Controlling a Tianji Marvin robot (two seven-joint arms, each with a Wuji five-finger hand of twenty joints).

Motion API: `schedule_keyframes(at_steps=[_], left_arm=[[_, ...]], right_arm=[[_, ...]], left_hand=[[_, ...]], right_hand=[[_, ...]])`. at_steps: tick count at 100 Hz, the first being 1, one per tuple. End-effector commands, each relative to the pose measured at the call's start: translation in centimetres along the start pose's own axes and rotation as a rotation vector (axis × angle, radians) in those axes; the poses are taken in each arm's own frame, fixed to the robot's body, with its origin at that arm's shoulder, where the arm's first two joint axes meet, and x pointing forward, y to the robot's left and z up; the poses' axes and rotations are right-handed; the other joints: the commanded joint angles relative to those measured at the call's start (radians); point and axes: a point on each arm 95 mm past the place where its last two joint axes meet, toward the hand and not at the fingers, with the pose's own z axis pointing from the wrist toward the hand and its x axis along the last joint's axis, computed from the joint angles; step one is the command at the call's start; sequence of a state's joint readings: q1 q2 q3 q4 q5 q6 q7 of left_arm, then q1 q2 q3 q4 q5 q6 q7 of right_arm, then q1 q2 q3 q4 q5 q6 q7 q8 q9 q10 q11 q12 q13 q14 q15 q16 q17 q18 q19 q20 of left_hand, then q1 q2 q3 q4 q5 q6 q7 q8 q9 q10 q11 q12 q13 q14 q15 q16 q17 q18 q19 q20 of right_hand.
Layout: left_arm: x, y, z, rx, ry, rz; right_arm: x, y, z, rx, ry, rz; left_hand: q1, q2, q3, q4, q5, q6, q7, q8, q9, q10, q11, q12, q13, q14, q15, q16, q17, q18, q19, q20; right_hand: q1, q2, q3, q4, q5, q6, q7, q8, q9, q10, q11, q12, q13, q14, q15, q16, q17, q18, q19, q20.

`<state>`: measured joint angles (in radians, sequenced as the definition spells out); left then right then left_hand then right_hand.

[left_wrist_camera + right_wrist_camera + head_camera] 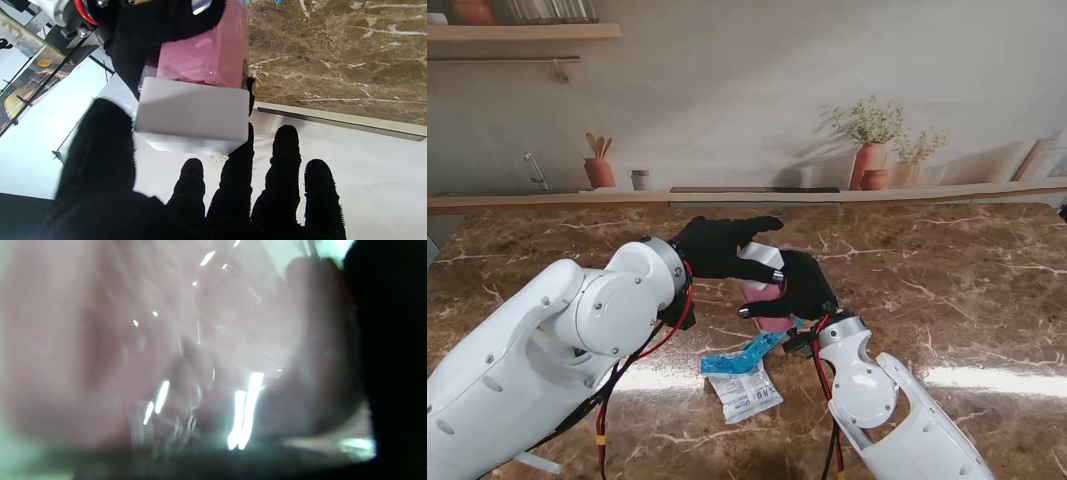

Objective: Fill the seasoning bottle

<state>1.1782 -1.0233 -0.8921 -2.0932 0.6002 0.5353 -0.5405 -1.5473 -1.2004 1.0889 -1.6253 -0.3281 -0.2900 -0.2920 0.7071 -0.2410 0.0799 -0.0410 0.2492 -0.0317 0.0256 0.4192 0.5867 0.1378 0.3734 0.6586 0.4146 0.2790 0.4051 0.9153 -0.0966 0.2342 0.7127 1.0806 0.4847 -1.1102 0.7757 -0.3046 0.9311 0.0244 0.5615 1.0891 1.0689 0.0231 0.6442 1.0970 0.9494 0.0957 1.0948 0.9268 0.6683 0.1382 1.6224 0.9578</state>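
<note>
Nearest me, blue packet (745, 356) & white packet (744, 392) flat on marble table (947, 270). Just beyond, right hand (802, 285) wrapped round pink seasoning bottle (765, 296), upright at table centre. Left hand (715, 245) reaches over from left, thumb & fingers (237, 173) open around its white lid (193, 115).

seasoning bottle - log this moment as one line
right hand: shut on seasoning bottle | left hand: at white cap, open | packets: on table, nearer to me
</note>
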Motion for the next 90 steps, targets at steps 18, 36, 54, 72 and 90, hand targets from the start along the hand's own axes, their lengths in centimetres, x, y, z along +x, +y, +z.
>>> schedule_keyframes(at_steps=[18, 36, 54, 72, 90], left_arm=[[0.5, -0.2, -0.4, -0.031, 0.041, 0.068], [0.2, -0.6, -0.5, -0.049, 0.090, 0.065], [-0.7, -1.4, -0.4, -0.065, 0.190, 0.051], [-1.6, -1.7, -0.1, -0.063, 0.271, 0.013], [-2.1, -1.6, 0.1, -0.078, 0.324, -0.032]], right_arm=[[-0.1, 0.0, 0.0, -0.003, -0.015, 0.024], [-0.1, -0.1, 0.0, -0.008, -0.019, 0.054], [-0.2, 0.1, -0.1, -0.015, -0.030, 0.148], [-0.2, 0.2, -0.1, -0.014, -0.028, 0.216], [-0.2, 0.2, -0.1, -0.007, -0.025, 0.215]], left_hand=[[0.033, -0.242, 0.982, -0.018, 0.014, -0.048, 0.259, 0.014, 0.104, -0.187, 0.032, -0.042, -0.059, -0.062, -0.047, -0.045, -0.025, -0.079, -0.200, 0.002], [0.230, -0.233, 0.976, -0.061, -0.006, -0.098, 0.281, 0.005, 0.105, -0.234, 0.007, -0.083, -0.091, -0.113, -0.071, -0.068, -0.033, -0.154, -0.311, 0.112], [0.358, -0.184, 0.917, -0.056, -0.025, -0.100, 0.310, -0.005, 0.149, -0.311, -0.029, -0.163, -0.105, -0.180, -0.094, -0.111, -0.029, -0.197, -0.371, 0.131], [0.410, -0.151, 0.901, -0.056, -0.007, -0.132, 0.357, -0.015, 0.204, -0.351, -0.043, -0.248, -0.087, -0.225, -0.088, -0.126, -0.025, -0.203, -0.376, 0.139], [0.237, -0.237, 0.943, -0.057, -0.031, -0.166, 0.350, -0.056, -0.023, -0.272, -0.130, -0.345, -0.177, -0.218, -0.125, -0.154, -0.013, -0.194, -0.426, 0.070]], right_hand=[[0.416, 0.526, 0.555, 0.049, 0.228, -0.339, 0.465, 0.153, 0.081, -0.153, 0.179, 0.053, 0.164, -0.112, 0.237, 0.090, 0.006, -0.023, 0.053, 0.032], [0.416, 0.526, 0.554, 0.049, 0.227, -0.341, 0.467, 0.153, 0.080, -0.153, 0.178, 0.054, 0.164, -0.112, 0.237, 0.091, 0.006, -0.023, 0.052, 0.033], [0.417, 0.527, 0.555, 0.048, 0.229, -0.338, 0.468, 0.154, 0.081, -0.153, 0.178, 0.055, 0.164, -0.112, 0.237, 0.091, 0.006, -0.023, 0.052, 0.034], [0.417, 0.525, 0.556, 0.048, 0.229, -0.336, 0.469, 0.153, 0.081, -0.152, 0.178, 0.055, 0.163, -0.112, 0.236, 0.091, 0.003, -0.022, 0.050, 0.034], [0.416, 0.525, 0.556, 0.047, 0.230, -0.338, 0.469, 0.153, 0.080, -0.151, 0.177, 0.055, 0.159, -0.111, 0.233, 0.090, -0.004, -0.021, 0.041, 0.033]])
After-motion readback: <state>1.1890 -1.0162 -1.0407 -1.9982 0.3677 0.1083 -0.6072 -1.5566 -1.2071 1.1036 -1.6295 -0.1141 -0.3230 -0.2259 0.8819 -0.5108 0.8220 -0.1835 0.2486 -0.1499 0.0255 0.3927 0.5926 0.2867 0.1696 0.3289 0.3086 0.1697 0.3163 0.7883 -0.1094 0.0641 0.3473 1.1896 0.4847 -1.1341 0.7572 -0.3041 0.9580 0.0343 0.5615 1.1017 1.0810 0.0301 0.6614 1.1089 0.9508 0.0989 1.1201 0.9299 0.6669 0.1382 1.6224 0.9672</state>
